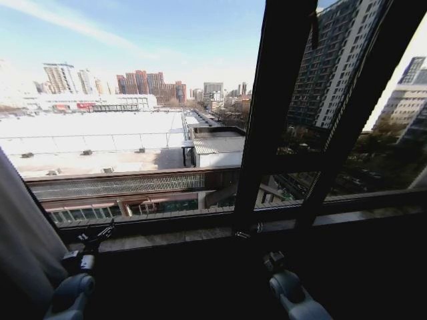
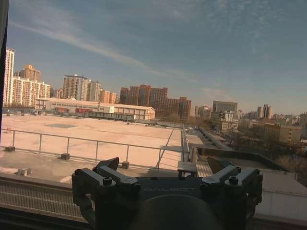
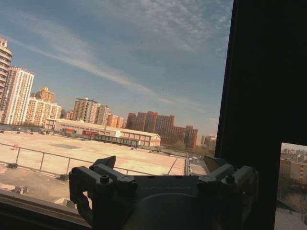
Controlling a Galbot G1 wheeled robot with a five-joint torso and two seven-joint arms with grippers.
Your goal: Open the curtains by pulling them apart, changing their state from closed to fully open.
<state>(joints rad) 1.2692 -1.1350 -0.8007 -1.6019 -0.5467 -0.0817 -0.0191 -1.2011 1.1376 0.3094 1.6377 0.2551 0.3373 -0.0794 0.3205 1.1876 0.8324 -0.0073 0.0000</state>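
A sheer pale curtain hangs bunched at the far left edge of the head view, beside my left arm. The wide window pane ahead is uncovered and shows the city outside. My left gripper is held low in front of the window sill, just right of that curtain, open with nothing between its fingers. My right gripper sits at the same height near the black window frame bar, also open and holding nothing, as its fingers show in the right wrist view.
A dark window sill runs across below the glass. Two slanted black frame bars divide the window on the right. The dark frame stands close beside the right gripper. Below the sill the wall is in shadow.
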